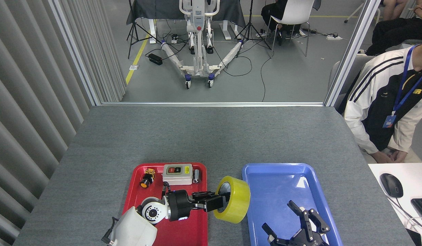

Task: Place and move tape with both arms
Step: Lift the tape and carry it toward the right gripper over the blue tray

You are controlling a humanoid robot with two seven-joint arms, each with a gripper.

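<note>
Tape (pixel 233 199), gripped through its core by my left gripper (pixel 220 201), hangs between trays so my spread-jawed right gripper (pixel 301 223) can receive it.

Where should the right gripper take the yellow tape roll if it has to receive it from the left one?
Best guess: the tape's outer yellow band, on its right half, approached from the right over the blue tray. The roll stands on edge, and the left gripper fills its core from the left. The right gripper is open.

The tape (pixel 233 199) hung between two trays (pixel 130 191) (pixel 322 191). The left gripper (pixel 216 202) held it. A switch box (pixel 177 174) sat in the left tray.
</note>
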